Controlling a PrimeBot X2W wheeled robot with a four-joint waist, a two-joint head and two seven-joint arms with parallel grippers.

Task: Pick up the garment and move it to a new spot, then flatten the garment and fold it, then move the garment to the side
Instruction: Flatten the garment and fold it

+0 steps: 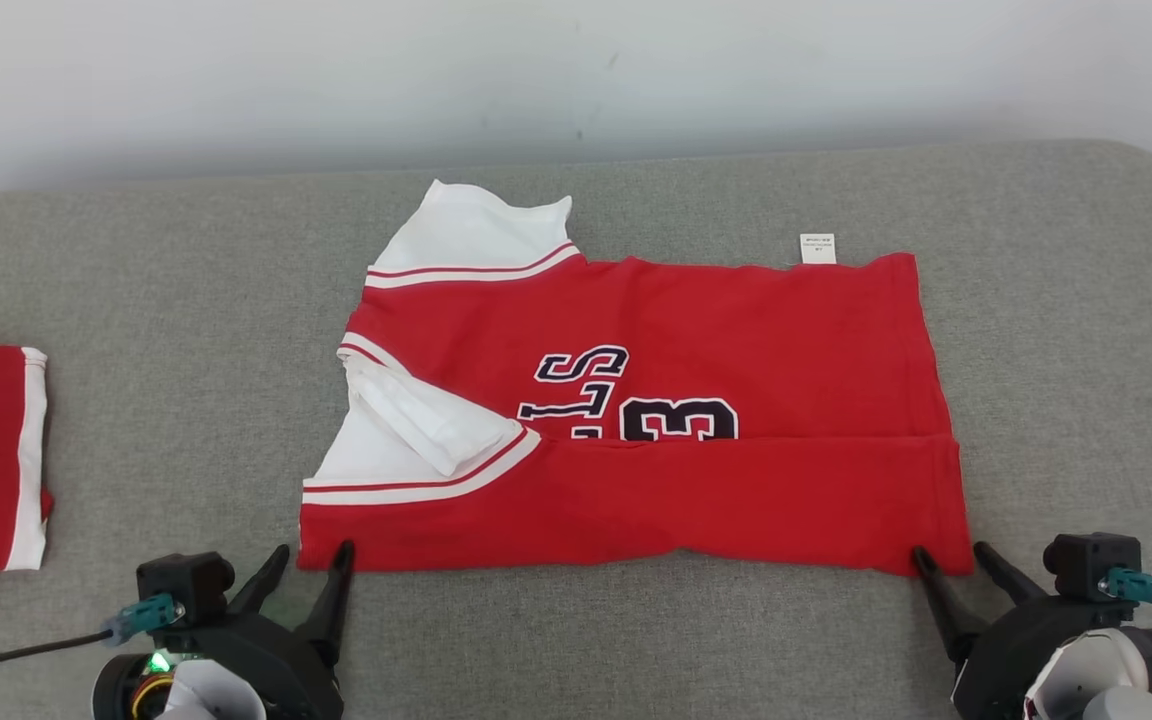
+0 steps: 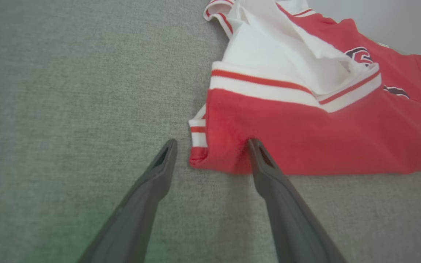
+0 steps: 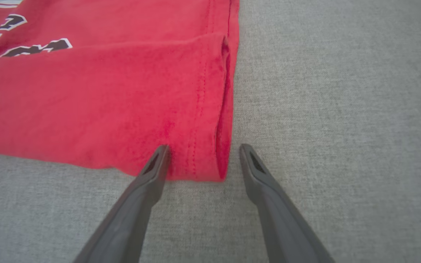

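1. Garment (image 1: 636,400): mid-table on the grey pad (image 1: 576,640), near edge folded over the numbers.
2. Left gripper (image 1: 313,550), right gripper (image 1: 950,550): spread wide, empty, each straddling a near corner.
3. Pinch both layers; lift evenly.

1. Looks like a plain indoor test room, lab-like.
2. A grey fabric-covered surface (image 1: 136,300) spreads beneath and ahead of the left gripper (image 1: 313,547) and right gripper (image 1: 949,548).
3. Beyond it, farther ahead, stands a bare white wall (image 1: 576,70).
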